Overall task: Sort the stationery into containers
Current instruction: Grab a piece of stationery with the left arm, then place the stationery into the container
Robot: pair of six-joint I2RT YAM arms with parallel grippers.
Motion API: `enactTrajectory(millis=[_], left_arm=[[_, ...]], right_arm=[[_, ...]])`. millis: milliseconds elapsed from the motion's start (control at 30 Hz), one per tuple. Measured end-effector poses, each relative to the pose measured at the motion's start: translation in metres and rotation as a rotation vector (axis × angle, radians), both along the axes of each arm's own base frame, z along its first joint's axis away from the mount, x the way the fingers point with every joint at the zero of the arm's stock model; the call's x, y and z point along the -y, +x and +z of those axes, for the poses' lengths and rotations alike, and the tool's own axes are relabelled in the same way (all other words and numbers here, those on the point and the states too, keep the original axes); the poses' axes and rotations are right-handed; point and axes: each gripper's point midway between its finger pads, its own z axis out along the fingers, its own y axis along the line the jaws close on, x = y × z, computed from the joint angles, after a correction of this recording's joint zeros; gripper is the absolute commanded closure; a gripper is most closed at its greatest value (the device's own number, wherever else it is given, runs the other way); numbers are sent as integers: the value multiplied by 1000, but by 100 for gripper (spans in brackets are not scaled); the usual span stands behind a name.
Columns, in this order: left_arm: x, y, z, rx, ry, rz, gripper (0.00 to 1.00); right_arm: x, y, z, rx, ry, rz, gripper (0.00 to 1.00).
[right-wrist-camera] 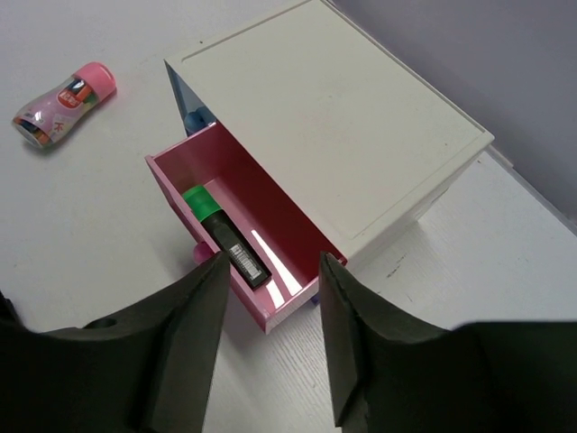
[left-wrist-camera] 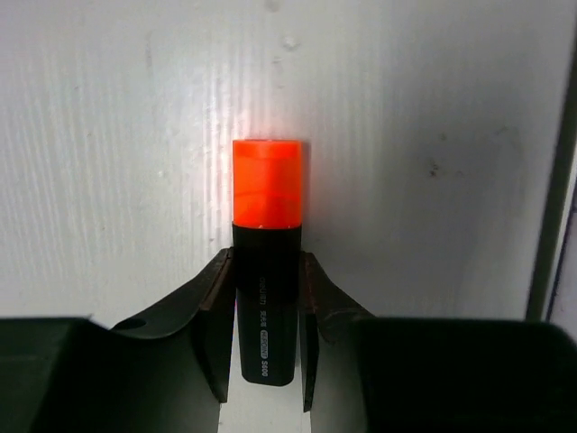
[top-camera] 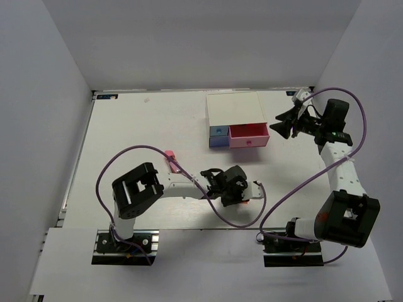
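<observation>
My left gripper (left-wrist-camera: 266,334) is shut on the black body of the orange-capped highlighter (left-wrist-camera: 267,194), which points away over the white table. In the top view this gripper (top-camera: 255,191) is at mid-table, near the front. My right gripper (right-wrist-camera: 273,266) is open and empty, well above the table, to the right of the open pink drawer (right-wrist-camera: 288,244). The green-capped highlighter (right-wrist-camera: 225,236) lies in that drawer. The white drawer box (top-camera: 233,108) stands at the back, with the right gripper (top-camera: 280,129) at its right. The stubby pink item (right-wrist-camera: 65,93) lies on the table. The pink-capped highlighter and the grey-blue piece are out of view.
The light-blue drawer (top-camera: 218,136) sits left of the pink drawer (top-camera: 250,135) and looks closed in the right wrist view (right-wrist-camera: 185,99). The pink item (top-camera: 169,154) lies beside the left arm's forearm. Purple cables loop over both arms. White walls enclose the table.
</observation>
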Motion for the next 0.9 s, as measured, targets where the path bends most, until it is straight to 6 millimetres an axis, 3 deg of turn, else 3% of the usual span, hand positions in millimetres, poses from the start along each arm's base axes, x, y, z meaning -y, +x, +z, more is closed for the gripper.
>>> enactTrajectory(millis=[33, 67, 167, 267, 733, 900], left_arm=[[-1, 4, 0, 4, 7, 29, 87], [-2, 9, 1, 8, 14, 59, 87], [-4, 27, 9, 31, 28, 154, 89], [4, 47, 31, 67, -13, 233, 89], [4, 158, 177, 255, -303, 516, 88], [-1, 192, 212, 316, -396, 561, 87]], right_arm=[[0, -1, -1, -3, 2, -2, 12], [1, -2, -2, -15, 9, -6, 10], [2, -4, -6, -19, 5, -15, 10], [4, -7, -11, -31, 5, -29, 10], [6, -18, -12, -26, 22, -29, 10], [6, -20, -11, -6, 10, -18, 10]])
